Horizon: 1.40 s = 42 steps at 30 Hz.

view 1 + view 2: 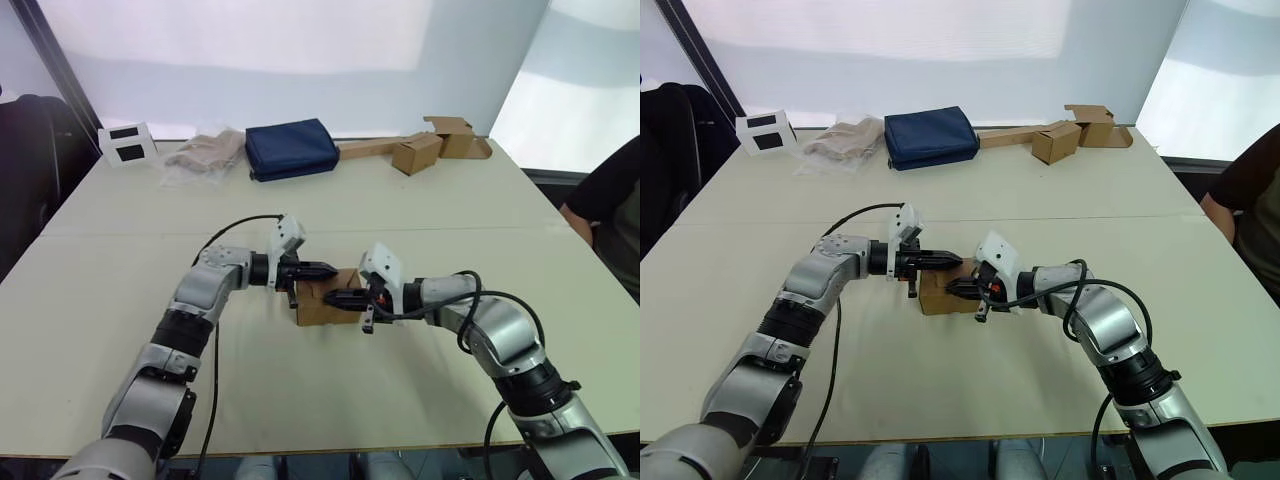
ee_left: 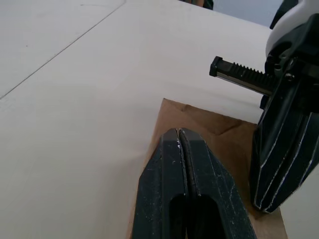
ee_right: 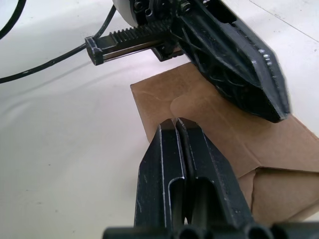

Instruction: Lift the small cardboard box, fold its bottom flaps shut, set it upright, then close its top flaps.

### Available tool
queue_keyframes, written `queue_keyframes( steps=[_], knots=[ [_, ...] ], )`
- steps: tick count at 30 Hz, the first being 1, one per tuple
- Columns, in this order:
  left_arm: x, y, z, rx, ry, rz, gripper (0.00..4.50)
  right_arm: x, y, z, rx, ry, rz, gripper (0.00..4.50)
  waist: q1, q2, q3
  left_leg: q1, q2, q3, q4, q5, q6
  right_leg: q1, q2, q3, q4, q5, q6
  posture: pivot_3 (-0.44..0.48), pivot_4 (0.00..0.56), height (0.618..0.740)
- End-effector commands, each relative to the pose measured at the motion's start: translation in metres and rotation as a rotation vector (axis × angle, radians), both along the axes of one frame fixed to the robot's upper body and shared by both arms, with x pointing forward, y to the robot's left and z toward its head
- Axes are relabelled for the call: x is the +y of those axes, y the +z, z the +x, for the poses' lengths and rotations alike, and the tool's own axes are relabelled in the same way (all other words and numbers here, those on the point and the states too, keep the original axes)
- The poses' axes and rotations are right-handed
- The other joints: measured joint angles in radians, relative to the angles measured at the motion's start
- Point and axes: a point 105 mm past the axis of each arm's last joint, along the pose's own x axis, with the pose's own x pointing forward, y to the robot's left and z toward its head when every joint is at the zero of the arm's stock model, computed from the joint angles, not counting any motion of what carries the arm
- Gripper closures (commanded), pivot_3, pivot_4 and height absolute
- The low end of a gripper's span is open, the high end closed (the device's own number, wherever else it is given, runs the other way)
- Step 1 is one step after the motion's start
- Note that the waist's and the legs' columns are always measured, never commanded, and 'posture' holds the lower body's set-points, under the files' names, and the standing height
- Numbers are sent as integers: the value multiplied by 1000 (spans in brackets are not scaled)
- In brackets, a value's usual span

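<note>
The small cardboard box (image 1: 318, 305) stands on the table's middle, brown and plain, with its upper flaps folded flat. My left gripper (image 1: 331, 270) reaches in from the left, shut, with its tips over the box's top far edge. From the right comes my right gripper (image 1: 329, 298), also shut, its tips lying on the box's top. In the left wrist view the closed left gripper (image 2: 180, 132) sits above the brown top (image 2: 219, 130), with the right gripper (image 2: 284, 149) beside it. The right wrist view shows the shut right gripper (image 3: 176, 122) over the folded flaps (image 3: 279, 144).
Along the table's far edge lie a white box with dark windows (image 1: 127, 143), a clear bag of beige material (image 1: 205, 152), a navy pouch (image 1: 291, 149) and brown cartons with a long strip (image 1: 430, 148). A person (image 1: 615, 215) sits at the right edge.
</note>
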Motion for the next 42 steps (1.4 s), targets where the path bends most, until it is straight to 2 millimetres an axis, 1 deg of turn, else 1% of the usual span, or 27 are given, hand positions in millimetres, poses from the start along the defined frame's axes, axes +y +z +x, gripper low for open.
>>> queue_keyframes(
  steps=[1,6,12,18,22,25,26,29,32,35,38,40,42],
  knots=[
    [0,22,4,-42,7,-51,4489,-2,-4,5,9,-14,-26,4500,0,0,0,0,0,0,0,0,0,0,0,0,0,0,0,0,150,740],
    [0,23,4,-42,1,-52,4489,-4,-6,14,-12,-40,-51,4500,0,0,0,0,0,0,0,0,0,0,0,0,0,0,0,0,150,740],
    [0,16,0,-56,-18,-19,4489,-6,-3,23,-27,-71,-33,4500,0,0,0,0,0,1,0,0,0,0,0,0,0,0,0,0,150,740],
    [1,10,-3,-75,-35,21,4489,-5,-1,11,-4,-31,1,4500,0,0,0,0,0,1,0,0,0,0,0,0,0,0,0,0,150,740],
    [2,0,-6,-89,-47,68,4489,-5,13,0,-4,-5,71,4500,1,0,0,0,0,0,0,0,0,0,0,0,0,0,0,0,150,740],
    [5,-16,-10,-118,-68,144,4489,-4,38,-3,-53,-2,153,4500,0,0,0,0,0,0,0,0,0,0,0,0,0,0,0,0,150,740],
    [5,-18,-11,-119,-72,149,4489,-4,47,-4,-67,-8,182,4500,0,0,0,0,0,0,0,0,0,0,0,0,0,0,0,0,150,740],
    [4,-13,-12,-107,-67,110,4489,-5,62,-1,-98,-41,232,4500,1,0,0,0,0,0,0,0,0,0,0,0,0,0,0,0,150,740],
    [3,2,-11,-128,-50,63,4489,-8,71,5,-130,-82,248,4500,1,0,0,0,1,0,0,0,0,0,0,0,0,0,0,0,150,740],
    [2,21,-10,-144,-33,9,4489,-11,73,9,-142,-103,244,4500,1,0,0,0,0,0,0,0,0,0,0,0,0,0,0,0,150,740],
    [3,41,-13,-155,-20,-48,4489,-15,72,18,-154,-144,242,4500,0,0,0,-1,0,0,0,0,0,0,0,0,0,0,0,0,150,740],
    [4,49,-16,-153,-13,-73,4489,-16,71,21,-152,-154,243,4500,-1,0,0,-1,0,0,0,0,0,0,0,0,0,0,0,0,150,740],
    [6,52,-18,-147,-8,-82,4489,-15,70,21,-148,-153,246,4500,-1,0,0,-1,0,0,0,0,0,0,0,0,0,0,0,0,150,740]
  ],
)
